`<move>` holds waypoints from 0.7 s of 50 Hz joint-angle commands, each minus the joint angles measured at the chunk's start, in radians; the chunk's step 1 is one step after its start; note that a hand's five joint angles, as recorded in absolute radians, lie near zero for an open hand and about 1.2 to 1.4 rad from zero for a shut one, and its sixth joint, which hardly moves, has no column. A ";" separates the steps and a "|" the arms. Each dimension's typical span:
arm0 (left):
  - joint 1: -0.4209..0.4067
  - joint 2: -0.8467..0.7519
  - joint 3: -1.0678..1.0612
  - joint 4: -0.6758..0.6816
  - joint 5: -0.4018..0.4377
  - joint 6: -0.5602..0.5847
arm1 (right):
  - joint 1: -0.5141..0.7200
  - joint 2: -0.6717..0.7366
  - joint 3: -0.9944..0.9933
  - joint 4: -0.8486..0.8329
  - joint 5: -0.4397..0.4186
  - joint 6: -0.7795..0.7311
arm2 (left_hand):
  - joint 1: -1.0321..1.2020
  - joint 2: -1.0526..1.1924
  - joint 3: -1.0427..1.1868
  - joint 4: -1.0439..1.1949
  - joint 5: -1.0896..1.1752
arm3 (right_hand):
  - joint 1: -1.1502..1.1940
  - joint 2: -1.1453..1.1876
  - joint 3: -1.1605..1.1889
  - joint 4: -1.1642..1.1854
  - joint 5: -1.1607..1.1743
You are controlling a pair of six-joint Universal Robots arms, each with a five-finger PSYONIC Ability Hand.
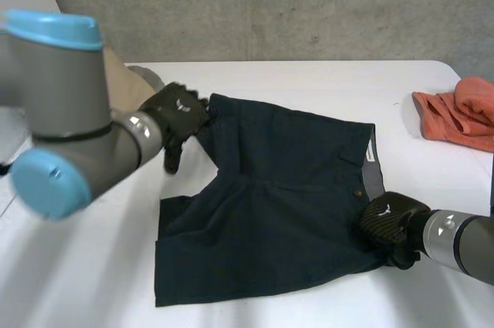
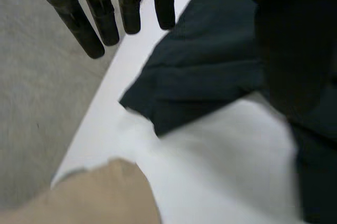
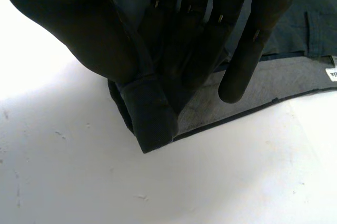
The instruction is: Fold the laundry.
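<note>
Dark navy shorts (image 1: 278, 197) lie spread flat in the middle of the white table (image 1: 309, 81). My left hand (image 1: 177, 116) hovers at the far leg's hem corner (image 2: 184, 92). Its fingers (image 2: 100, 13) are straight and open, just off the cloth, with nothing in them. My right hand (image 1: 390, 224) is at the near end of the waistband. In the right wrist view its fingers (image 3: 189, 34) are curled over the waistband corner (image 3: 152, 118), and the thumb pinches a fold of it. The grey inside of the waistband (image 3: 274, 84) shows beside the fingertips.
A crumpled orange garment (image 1: 459, 116) lies at the table's right edge. A tan cloth (image 1: 123, 85) lies at the far left corner behind my left arm, also seen under the left wrist (image 2: 105, 197). The table's far left edge (image 2: 100, 113) runs close by the left fingers.
</note>
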 commanded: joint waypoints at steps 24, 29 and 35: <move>0.101 -0.806 0.959 -0.129 0.393 0.289 | -0.038 0.045 0.003 -0.047 -0.002 0.021 | 1.002 1.006 1.009 1.009 1.001 | 0.262 0.224 0.209 0.202 0.211; 0.075 -0.800 0.907 -0.131 0.329 0.387 | -0.044 0.041 0.001 -0.050 -0.011 0.021 | 1.127 1.131 1.134 1.134 1.126 | 0.262 0.224 0.209 0.202 0.211; 0.068 -0.727 0.804 -0.125 0.108 0.427 | -0.041 0.042 0.003 -0.052 -0.024 0.024 | 1.127 1.131 1.134 1.134 1.126 | 0.262 0.224 0.209 0.202 0.211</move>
